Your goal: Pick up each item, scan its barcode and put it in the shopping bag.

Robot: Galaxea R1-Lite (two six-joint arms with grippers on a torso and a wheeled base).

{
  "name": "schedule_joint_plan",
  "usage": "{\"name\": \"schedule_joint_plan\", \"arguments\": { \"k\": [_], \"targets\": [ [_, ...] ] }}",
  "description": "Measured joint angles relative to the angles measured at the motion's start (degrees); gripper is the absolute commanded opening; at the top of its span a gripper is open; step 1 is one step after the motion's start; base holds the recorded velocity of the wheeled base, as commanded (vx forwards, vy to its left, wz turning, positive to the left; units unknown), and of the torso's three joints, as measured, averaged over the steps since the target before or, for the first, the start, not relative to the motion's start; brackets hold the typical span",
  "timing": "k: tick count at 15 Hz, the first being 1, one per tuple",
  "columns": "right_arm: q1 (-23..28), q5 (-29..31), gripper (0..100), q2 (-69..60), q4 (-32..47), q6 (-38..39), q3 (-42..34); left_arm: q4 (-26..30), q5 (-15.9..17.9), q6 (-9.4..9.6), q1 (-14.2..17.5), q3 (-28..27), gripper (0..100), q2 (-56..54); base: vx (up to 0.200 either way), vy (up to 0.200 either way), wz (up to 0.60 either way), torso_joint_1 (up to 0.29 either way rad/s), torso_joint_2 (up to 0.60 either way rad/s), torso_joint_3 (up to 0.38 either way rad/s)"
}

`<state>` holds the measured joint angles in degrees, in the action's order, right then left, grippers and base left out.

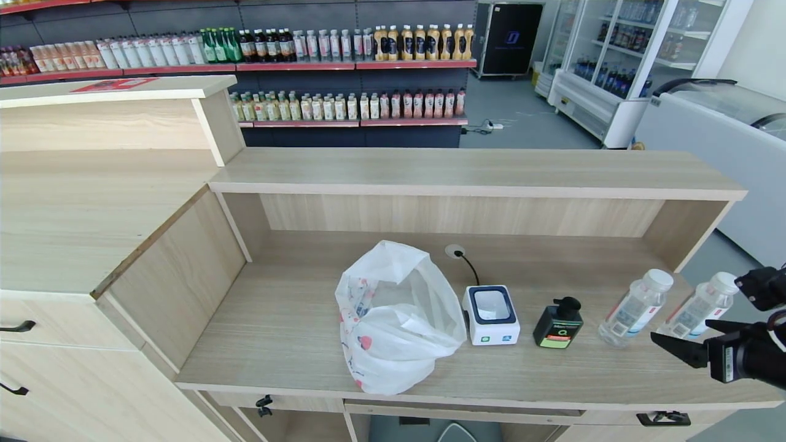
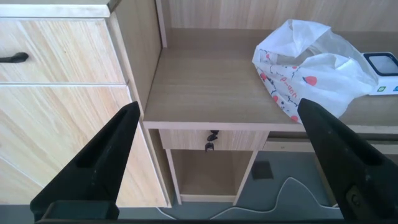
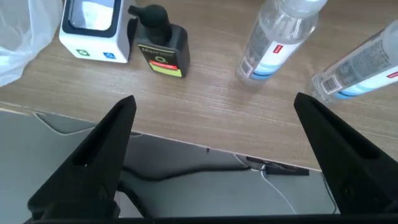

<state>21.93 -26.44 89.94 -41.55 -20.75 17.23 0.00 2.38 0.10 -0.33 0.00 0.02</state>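
Just ahead of our right gripper, spread wide and empty, the nearer water bottle stands close beside a second water bottle. The pump bottle, scanner and shopping bag sit farther to its left. We judge a finger could clip the neighbouring bottle and topple it.

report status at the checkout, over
Open, empty: left gripper, right gripper. Upright right of scanner: pump bottle, water bottle, second water bottle. Open shopping bag left of it. Nothing in the way.

Head view high over counter, wrist views low, sharing scanner
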Motion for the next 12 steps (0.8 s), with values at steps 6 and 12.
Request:
{"name": "schedule_joint_plan", "arguments": {
  "k": [6,12],
  "targets": [
    [2.46,-4.07,100,8.29,1.73,-8.29,3.91,0.0,0.0,-0.02,-0.02,0.0,100,0.0,0.0,0.0,0.0,0.0,0.0,0.0],
    [2.45,-10.47,100,15.57,1.65,-14.77,8.07,0.0,-0.02,0.0,-0.02,0.0,100,0.0,0.0,0.0,0.0,0.0,0.0,0.0]
  ]
}}
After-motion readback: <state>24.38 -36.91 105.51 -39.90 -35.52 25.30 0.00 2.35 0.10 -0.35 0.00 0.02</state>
